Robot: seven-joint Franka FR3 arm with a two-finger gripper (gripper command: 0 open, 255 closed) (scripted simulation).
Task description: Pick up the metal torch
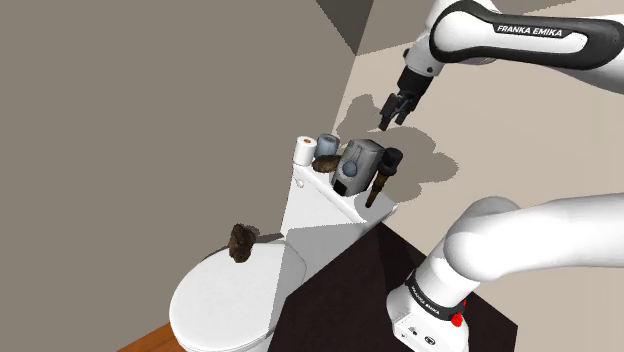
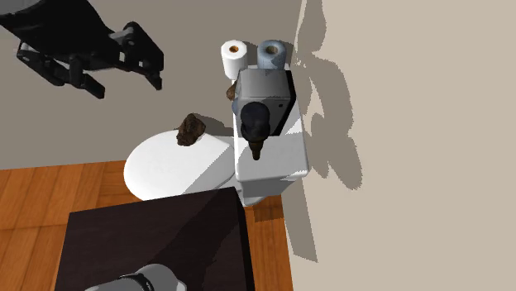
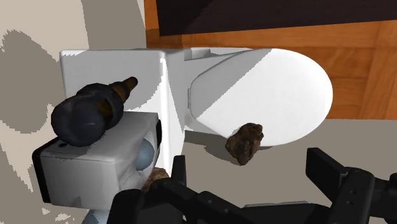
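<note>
Black two-finger claw (image 3: 248, 167) hangs with fingers apart, empty. Descend onto the dark, bulb-headed torch with brown handle (image 3: 95, 111), which leans against the grey box (image 3: 89, 172) - straddle the handle squarely.

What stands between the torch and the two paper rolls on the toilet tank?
In the shoulder view, a grey box-shaped device stands between the torch and the white roll and grey-blue roll; a brown lump lies beside it.
</note>
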